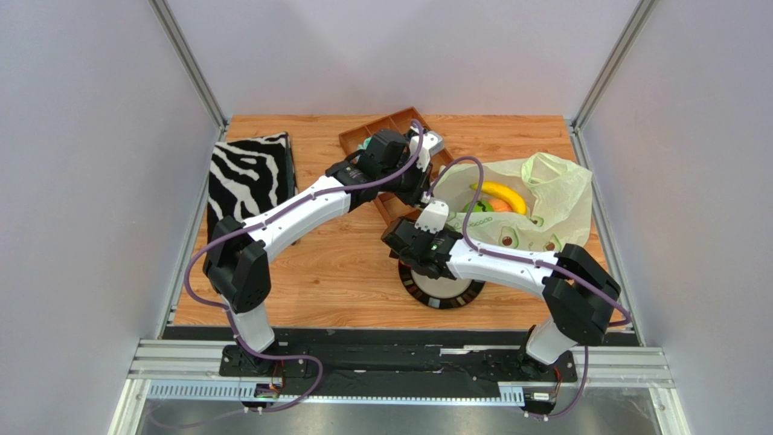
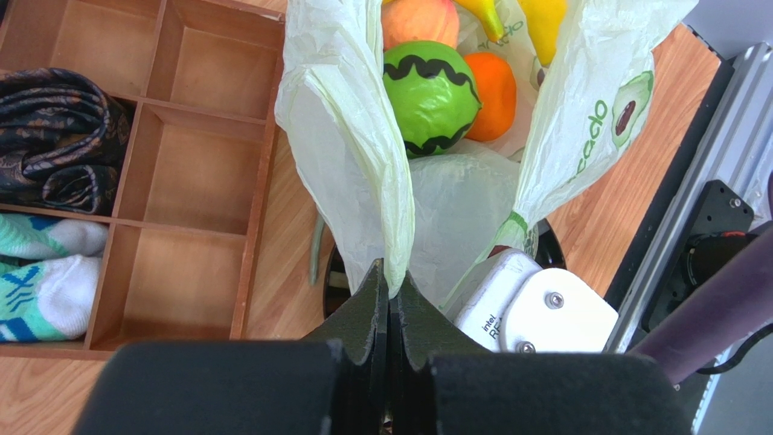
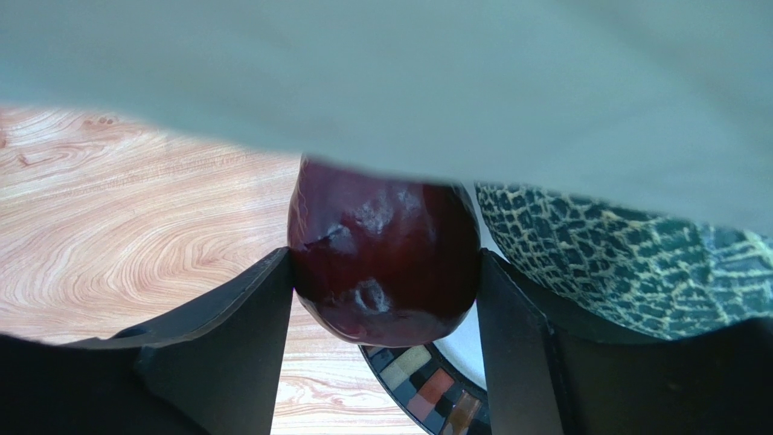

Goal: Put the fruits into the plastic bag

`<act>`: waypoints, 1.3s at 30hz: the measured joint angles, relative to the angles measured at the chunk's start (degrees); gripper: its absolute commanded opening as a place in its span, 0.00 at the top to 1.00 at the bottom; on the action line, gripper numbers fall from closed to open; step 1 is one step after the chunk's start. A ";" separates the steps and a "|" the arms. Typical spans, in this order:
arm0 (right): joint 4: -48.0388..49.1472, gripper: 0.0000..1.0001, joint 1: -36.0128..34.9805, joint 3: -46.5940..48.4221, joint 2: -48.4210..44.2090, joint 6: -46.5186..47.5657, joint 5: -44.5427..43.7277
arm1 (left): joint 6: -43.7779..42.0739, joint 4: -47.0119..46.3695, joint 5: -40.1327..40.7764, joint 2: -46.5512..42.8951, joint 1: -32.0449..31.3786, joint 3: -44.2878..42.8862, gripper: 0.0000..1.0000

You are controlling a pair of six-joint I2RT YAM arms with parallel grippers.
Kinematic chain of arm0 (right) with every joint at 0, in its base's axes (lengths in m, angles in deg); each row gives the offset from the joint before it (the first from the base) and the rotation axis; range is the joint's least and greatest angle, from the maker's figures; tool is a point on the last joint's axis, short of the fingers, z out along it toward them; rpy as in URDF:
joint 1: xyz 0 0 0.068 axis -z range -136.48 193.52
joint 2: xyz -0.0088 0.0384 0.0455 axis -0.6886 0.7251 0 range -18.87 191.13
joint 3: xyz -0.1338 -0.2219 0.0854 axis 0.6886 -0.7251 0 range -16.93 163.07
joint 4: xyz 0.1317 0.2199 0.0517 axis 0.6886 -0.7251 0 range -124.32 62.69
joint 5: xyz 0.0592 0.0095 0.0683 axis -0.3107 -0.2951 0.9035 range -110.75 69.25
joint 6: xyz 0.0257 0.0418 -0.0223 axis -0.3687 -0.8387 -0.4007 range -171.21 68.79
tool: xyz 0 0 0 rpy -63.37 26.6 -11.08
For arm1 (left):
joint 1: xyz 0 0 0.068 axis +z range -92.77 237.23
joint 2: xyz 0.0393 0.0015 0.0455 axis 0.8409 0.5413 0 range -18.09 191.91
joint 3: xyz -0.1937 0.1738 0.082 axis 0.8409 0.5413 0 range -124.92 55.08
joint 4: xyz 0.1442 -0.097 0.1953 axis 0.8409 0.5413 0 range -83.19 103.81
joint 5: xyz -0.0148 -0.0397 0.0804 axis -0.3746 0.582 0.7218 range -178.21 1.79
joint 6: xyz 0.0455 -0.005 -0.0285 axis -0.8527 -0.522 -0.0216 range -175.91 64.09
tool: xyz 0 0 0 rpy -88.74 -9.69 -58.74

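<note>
The pale green plastic bag lies open at the right of the table. My left gripper is shut on the bag's rim and holds the mouth up. Inside the bag are the striped green ball, an orange, a peach, a banana and a yellow fruit. My right gripper is shut on the dark red apple, held above the plate. The netted melon sits just right of the apple. A fold of the bag hides the top of the right wrist view.
A round plate with a patterned rim lies under my right gripper. A brown wooden divided tray holds dark and teal cloth rolls at the back. The zebra-striped box stands at the left.
</note>
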 measured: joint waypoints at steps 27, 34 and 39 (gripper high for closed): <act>6.69 0.61 -9.97 -14.38 -32.17 11.80 1.49 | 0.66 -1.57 -2.67 -0.48 -0.68 -0.33 1.00; 5.01 0.62 -0.50 -15.91 -50.45 18.88 -1.64 | 0.66 -1.97 -2.64 -0.48 -0.68 -0.33 1.00; 4.59 0.62 19.87 -15.32 -56.92 23.98 5.05 | 0.66 -2.16 -2.69 -0.48 -0.68 -0.33 1.00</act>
